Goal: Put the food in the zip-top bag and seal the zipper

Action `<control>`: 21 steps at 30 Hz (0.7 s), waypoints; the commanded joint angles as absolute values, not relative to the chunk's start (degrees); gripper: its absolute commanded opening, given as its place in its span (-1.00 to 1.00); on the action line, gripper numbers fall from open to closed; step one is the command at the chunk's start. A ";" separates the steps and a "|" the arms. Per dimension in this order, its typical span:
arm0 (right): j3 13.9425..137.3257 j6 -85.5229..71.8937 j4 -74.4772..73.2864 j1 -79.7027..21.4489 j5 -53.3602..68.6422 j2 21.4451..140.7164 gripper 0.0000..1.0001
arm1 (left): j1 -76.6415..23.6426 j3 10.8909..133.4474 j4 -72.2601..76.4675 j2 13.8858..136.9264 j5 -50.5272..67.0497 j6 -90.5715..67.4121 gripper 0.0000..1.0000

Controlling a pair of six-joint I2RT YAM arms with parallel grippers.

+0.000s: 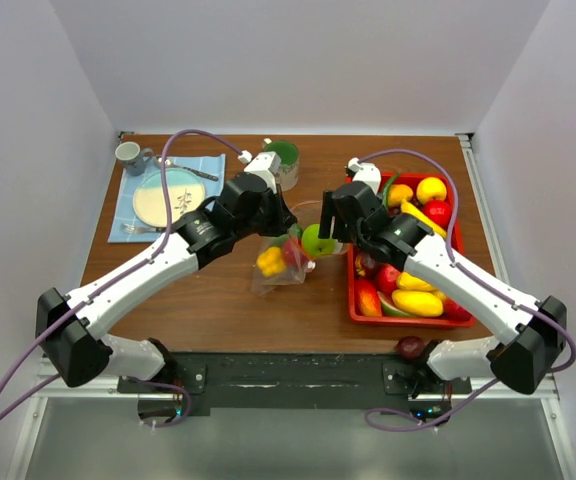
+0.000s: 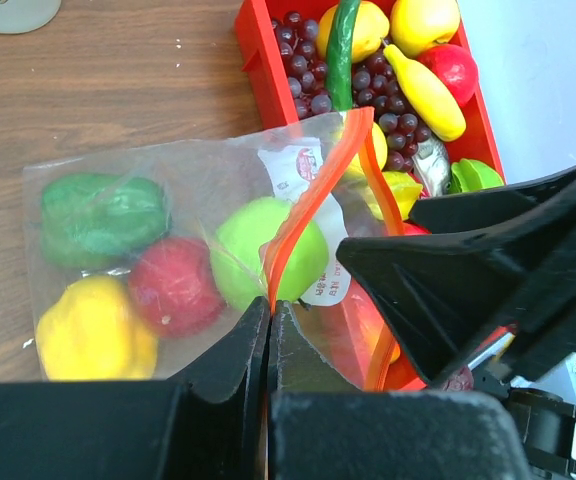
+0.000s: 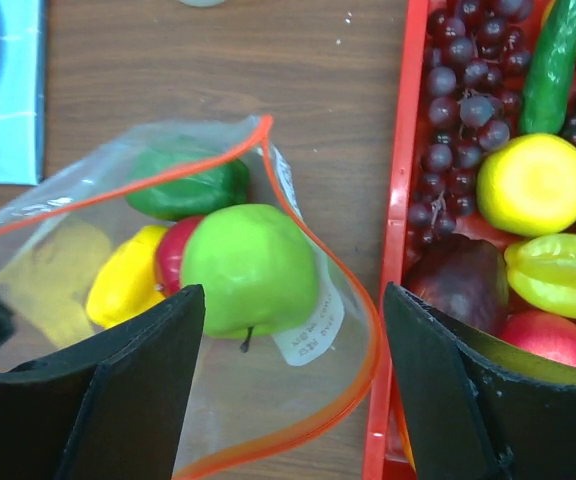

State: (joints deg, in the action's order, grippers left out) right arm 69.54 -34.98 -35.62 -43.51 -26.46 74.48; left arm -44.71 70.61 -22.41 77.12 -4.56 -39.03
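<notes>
The zip-top bag (image 1: 276,265) lies on the table left of the red tray, its mouth open toward the tray. Inside are a yellow pepper (image 2: 93,330), a red fruit (image 2: 173,285) and a green pepper (image 2: 103,215). A green apple (image 3: 253,265) sits just inside the mouth. My left gripper (image 2: 269,305) is shut on the orange-red zipper (image 2: 308,215), holding one lip up. My right gripper (image 3: 293,295) is open and empty, its jaws spread wide over the apple and the lower zipper lip (image 3: 328,420).
The red tray (image 1: 353,300) holds more toy food: grapes (image 3: 458,100), a cucumber (image 3: 558,60), a lemon (image 3: 533,185), a starfruit (image 3: 563,275) and bananas. A purple fruit (image 1: 409,347) lies at the near table edge. A plate (image 1: 163,195), cup (image 1: 128,153) and green mug (image 1: 282,160) stand at the back left.
</notes>
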 commanded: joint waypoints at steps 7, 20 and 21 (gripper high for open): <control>63.73 -35.77 -35.43 -43.68 -31.91 70.84 0.22 | -44.82 71.72 -21.71 75.06 -5.18 -39.37 -1.00; 84.27 -31.47 -37.44 -47.36 -23.37 79.89 -1.00 | -41.24 69.88 -24.70 72.08 -7.12 -36.74 -1.00; 85.51 -31.20 -38.22 -48.59 -24.51 80.41 -1.00 | -40.61 68.65 -24.70 72.07 -6.16 -36.56 -1.00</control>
State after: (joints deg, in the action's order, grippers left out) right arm 77.25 -33.32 -37.95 -44.75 -25.10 79.50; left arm -43.75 70.48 -25.32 75.07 -5.80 -38.28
